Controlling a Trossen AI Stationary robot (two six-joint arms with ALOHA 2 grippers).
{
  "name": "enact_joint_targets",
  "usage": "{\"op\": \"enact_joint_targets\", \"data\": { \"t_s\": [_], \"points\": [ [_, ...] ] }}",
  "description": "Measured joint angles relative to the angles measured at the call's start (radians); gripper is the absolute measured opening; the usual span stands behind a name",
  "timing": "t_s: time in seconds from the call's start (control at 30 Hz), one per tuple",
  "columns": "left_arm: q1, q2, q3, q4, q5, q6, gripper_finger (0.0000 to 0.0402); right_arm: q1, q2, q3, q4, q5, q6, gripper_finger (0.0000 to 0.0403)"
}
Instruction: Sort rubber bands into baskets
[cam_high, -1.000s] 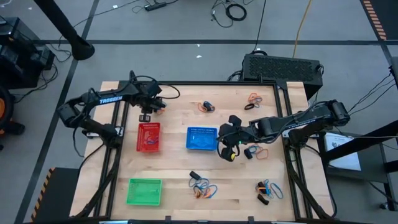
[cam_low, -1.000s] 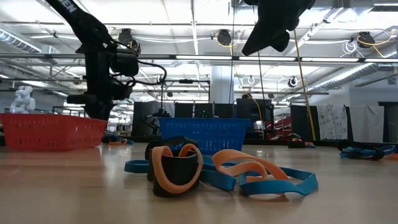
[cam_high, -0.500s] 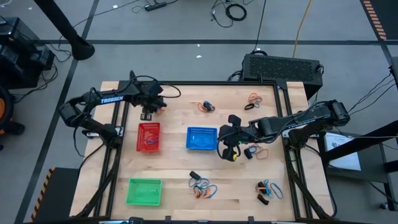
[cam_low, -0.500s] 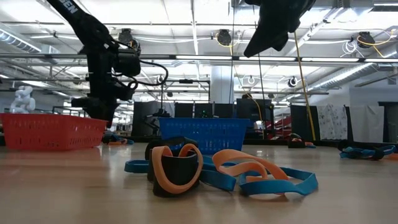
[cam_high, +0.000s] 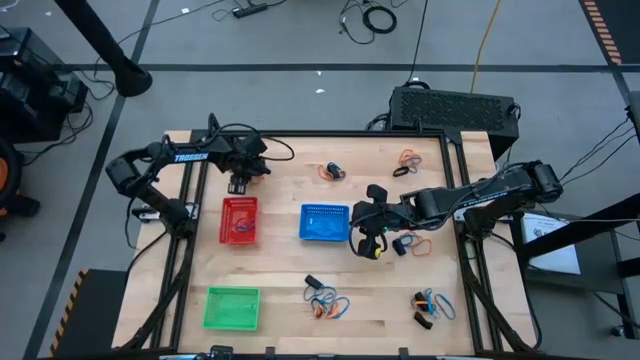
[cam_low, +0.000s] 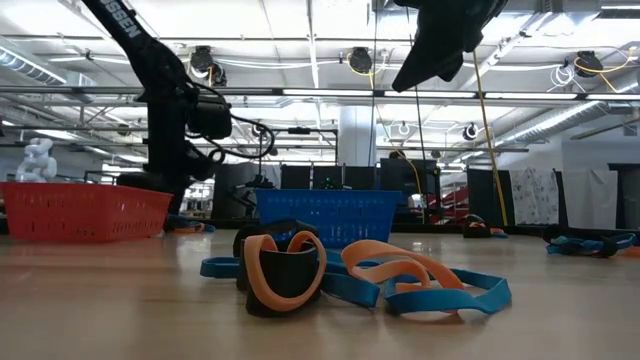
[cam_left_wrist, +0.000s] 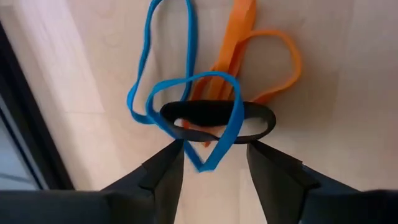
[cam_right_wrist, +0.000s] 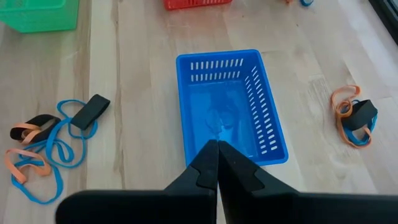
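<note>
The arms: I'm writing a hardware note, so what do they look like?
Both are dark, jointed arms with black cables looped alongside. The left arm bears white lettering on its link. Each gripper, left gripper and right gripper, has two dark, tapering fingers.

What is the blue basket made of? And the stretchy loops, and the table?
The blue basket looks like shiny moulded plastic: its walls have neat rows of slots and its floor gleams. The rubber bands look like soft matte rubber, since the flat blue, orange and black loops flop and twist over each other. The table looks like pale wood, with grain lines and plank seams, probably smooth-finished.
</note>
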Motion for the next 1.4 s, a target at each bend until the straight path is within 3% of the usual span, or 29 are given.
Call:
{"op": "enact_joint_targets", "data": {
  "t_s": [0.1, 0.33, 0.63, 1.03, 1.13, 1.33, 1.4],
  "points": [
    [-0.004, -0.002, 0.000, -0.005, -0.024, -0.013, 0.0147, 0.000, 0.000, 0.000, 0.000, 0.004, 0.000, 0.0000],
    [-0.015, -0.003, 0.000, -0.007, -0.033, -0.081, 0.0014, -0.003, 0.000, 0.000, 0.001, 0.005, -0.014, 0.0000],
    [-0.032, -0.053, 0.041, -0.092, -0.015, -0.150, 0.0004, -0.003, 0.000, 0.000, 0.001, 0.004, -0.018, 0.0000],
    [-0.062, -0.315, 0.151, -0.197, 0.112, -0.395, 0.0001, -0.046, 0.000, 0.000, 0.001, 0.003, -0.022, 0.0000],
    [-0.079, -0.376, 0.172, -0.229, 0.197, -0.522, 0.0001, -0.064, 0.000, 0.000, -0.018, -0.013, -0.019, 0.0000],
    [-0.145, -0.471, 0.176, -0.299, 0.489, -0.878, 0.0000, -0.157, -0.027, -0.001, -0.165, -0.097, -0.026, 0.0000],
    [-0.194, -0.496, 0.176, -0.319, 0.528, -0.969, 0.0000, -0.201, -0.047, -0.001, -0.212, -0.101, -0.048, 0.0000]
  ]
}}
